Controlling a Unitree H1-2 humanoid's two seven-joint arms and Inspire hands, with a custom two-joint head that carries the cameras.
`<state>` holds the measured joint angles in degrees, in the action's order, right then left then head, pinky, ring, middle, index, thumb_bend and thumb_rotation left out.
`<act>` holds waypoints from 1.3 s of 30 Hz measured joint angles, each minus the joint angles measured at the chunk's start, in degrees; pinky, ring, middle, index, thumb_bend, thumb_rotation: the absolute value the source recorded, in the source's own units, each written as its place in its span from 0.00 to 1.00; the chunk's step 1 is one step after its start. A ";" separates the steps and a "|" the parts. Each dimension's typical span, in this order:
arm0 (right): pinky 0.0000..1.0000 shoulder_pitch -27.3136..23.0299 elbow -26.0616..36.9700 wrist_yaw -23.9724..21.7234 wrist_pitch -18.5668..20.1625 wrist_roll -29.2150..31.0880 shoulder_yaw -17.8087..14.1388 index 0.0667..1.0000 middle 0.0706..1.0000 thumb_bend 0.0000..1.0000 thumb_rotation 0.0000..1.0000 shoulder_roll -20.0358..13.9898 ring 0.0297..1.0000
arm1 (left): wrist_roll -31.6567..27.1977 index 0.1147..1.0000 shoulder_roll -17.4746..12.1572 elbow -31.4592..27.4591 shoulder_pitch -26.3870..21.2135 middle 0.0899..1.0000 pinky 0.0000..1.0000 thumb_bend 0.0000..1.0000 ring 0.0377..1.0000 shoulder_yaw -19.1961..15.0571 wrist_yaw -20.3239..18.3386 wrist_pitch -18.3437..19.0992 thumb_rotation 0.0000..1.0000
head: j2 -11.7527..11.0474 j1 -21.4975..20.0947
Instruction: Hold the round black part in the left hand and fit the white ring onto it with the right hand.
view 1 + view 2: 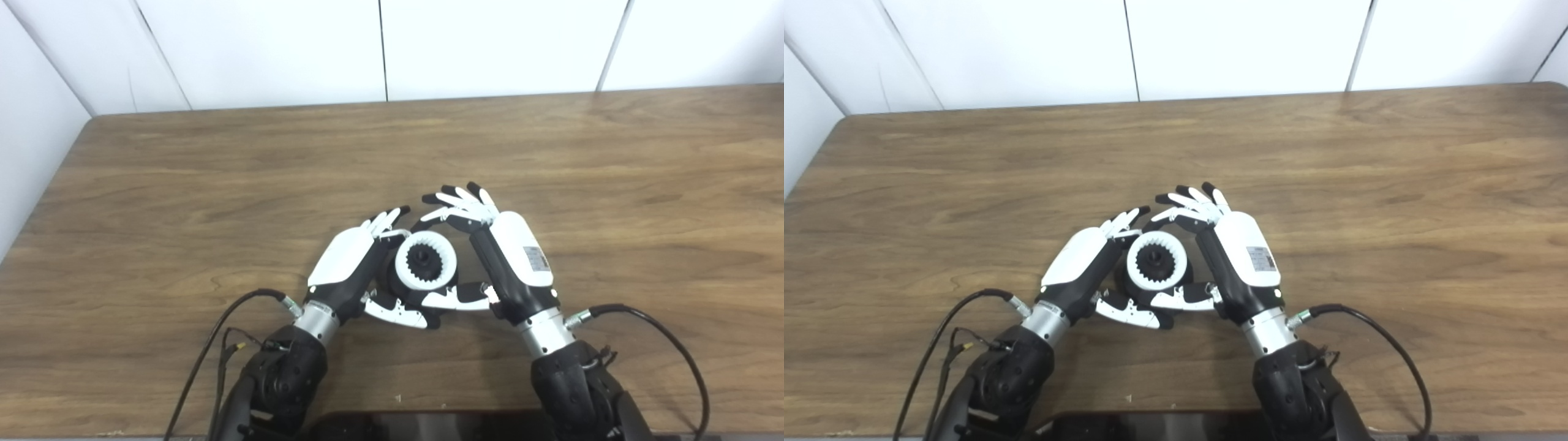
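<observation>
The round black part (427, 261) sits low over the table between my two hands, and its toothed hub shows through the white ring (405, 264). The ring lies around the top of the black part, facing the camera. My left hand (343, 260) cups the black part from the left, fingers behind it and thumb under it. My right hand (514, 254) comes in from the right, with its thumb against the ring's lower edge and its fingertips (456, 202) at the ring's upper edge. The lower body of the black part is mostly hidden by both thumbs.
The wooden table (184, 184) stretches wide on both sides and behind the hands, ending at a white wall. Black cables (214, 331) loop from each wrist over the near table. A dark flat object (429, 425) lies at the bottom edge.
</observation>
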<state>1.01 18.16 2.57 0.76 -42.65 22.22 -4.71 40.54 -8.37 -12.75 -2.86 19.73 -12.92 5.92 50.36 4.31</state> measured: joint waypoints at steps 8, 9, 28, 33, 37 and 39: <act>1.00 -0.75 -2.23 1.38 -1.01 -0.02 -0.10 0.45 0.81 0.52 0.14 0.02 0.90 | -0.02 0.58 0.05 -0.28 0.00 1.00 1.00 0.97 1.00 0.09 -0.75 0.17 0.32 | 0.18 0.00; 1.00 -0.85 -2.44 1.54 -1.21 -0.02 -0.10 0.45 0.81 0.52 0.14 0.05 0.90 | -0.03 0.58 0.03 -0.30 0.00 1.00 1.00 0.97 1.00 0.07 -0.76 0.22 0.32 | 0.18 0.00; 0.97 -2.78 -3.80 -0.53 -0.94 -0.76 -0.01 0.45 0.81 0.52 0.14 1.34 0.91 | 0.48 0.59 0.02 -0.30 -0.09 1.00 1.00 0.95 1.00 -0.22 -0.51 0.70 0.35 | 0.53 0.53; 0.98 -3.35 -3.80 -1.51 0.11 -1.38 -0.01 0.45 0.81 0.52 0.14 1.41 0.91 | 1.54 0.60 0.18 -0.42 -0.34 1.00 1.00 0.95 1.00 0.04 -0.50 1.70 0.34 | 0.70 0.88; 0.99 -3.42 -2.87 -3.87 2.58 -1.53 -0.01 0.63 0.87 0.77 0.40 1.41 0.94 | 1.58 0.59 0.26 -0.49 -0.33 1.00 1.00 0.94 1.00 0.15 -0.42 1.93 0.27 | 0.79 0.88; 0.98 -3.49 -2.15 -6.40 4.49 -1.82 0.13 0.78 0.92 0.90 0.57 1.28 0.97 | 1.25 0.59 0.37 -0.49 -0.31 1.00 1.00 0.96 1.00 0.21 -0.44 1.91 0.24 | 0.79 0.88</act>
<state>-2.48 16.02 -3.83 5.26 -44.46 22.35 -3.43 41.78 -8.00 -13.24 -3.18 19.93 -13.36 7.83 51.15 5.19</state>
